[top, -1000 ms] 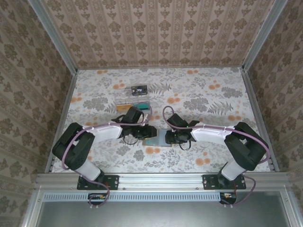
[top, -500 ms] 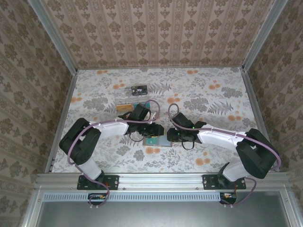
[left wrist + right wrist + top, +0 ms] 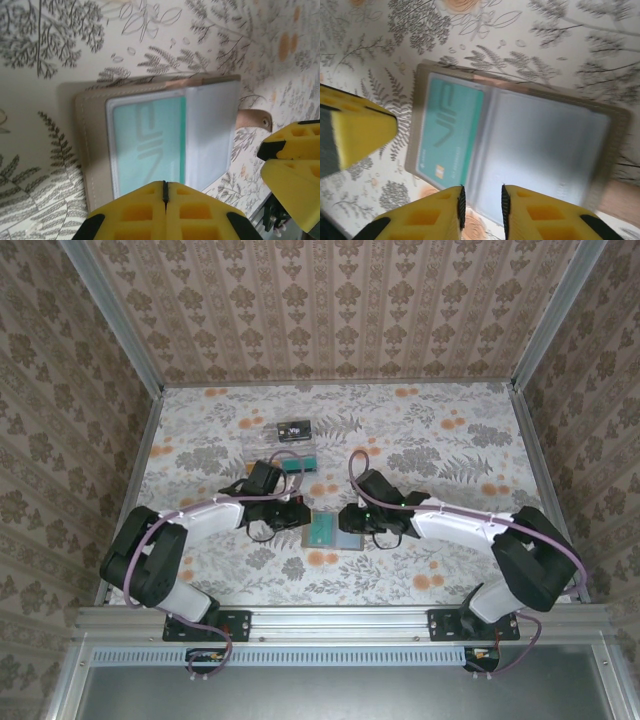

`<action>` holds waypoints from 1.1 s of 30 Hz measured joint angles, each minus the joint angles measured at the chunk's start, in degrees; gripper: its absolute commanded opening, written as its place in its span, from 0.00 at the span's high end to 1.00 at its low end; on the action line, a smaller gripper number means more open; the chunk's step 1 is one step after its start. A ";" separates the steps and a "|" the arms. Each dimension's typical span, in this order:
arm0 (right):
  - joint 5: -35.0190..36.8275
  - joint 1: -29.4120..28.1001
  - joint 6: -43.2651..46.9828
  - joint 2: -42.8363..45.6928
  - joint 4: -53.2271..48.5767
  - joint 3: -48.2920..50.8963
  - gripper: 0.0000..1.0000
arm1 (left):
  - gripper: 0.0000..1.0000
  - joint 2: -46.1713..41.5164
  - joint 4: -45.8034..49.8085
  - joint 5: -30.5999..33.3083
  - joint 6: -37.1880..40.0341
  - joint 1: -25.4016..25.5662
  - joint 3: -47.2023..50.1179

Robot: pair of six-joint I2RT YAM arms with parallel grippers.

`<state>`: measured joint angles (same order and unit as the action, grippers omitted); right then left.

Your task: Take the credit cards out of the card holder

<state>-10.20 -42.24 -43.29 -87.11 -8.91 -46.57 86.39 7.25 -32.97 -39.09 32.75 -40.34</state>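
One teal card (image 3: pixel 150 142) is left in the opened card holder (image 3: pixel 335 531).
The left gripper (image 3: pixel 165 186) is clenched on nothing; the right gripper (image 3: pixel 481 192) is held slightly parted.

Overhead light is coming in even and diffuse, arms casting soft shadows. Wrist views are running soft: left claw (image 3: pixel 165 186) blurring up close, card holder (image 3: pixel 94 150) just beyond it smearing, glare whitening its pocket.
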 measured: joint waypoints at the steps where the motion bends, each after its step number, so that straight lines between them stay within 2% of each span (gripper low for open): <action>1: -0.96 -0.04 -0.42 -1.03 0.74 -0.22 0.74 | 0.99 0.31 0.04 -0.02 0.15 0.00 0.00; 8: -5.92 -0.04 -2.62 -7.67 4.48 -1.86 0.76 | 0.99 3.61 -0.42 0.00 0.17 0.07 0.46; 16: -8.15 -0.04 -3.72 -10.47 5.75 -2.99 0.76 | 1.00 5.29 -0.90 0.17 0.15 0.35 0.98; 33: -7.04 -0.02 -4.94 -11.54 3.87 -3.58 0.74 | 1.00 5.81 -2.38 0.26 0.11 1.36 0.96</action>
<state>-17.23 -42.26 -48.23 -98.65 -5.04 -50.15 92.20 4.86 -32.71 -38.98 34.11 -39.38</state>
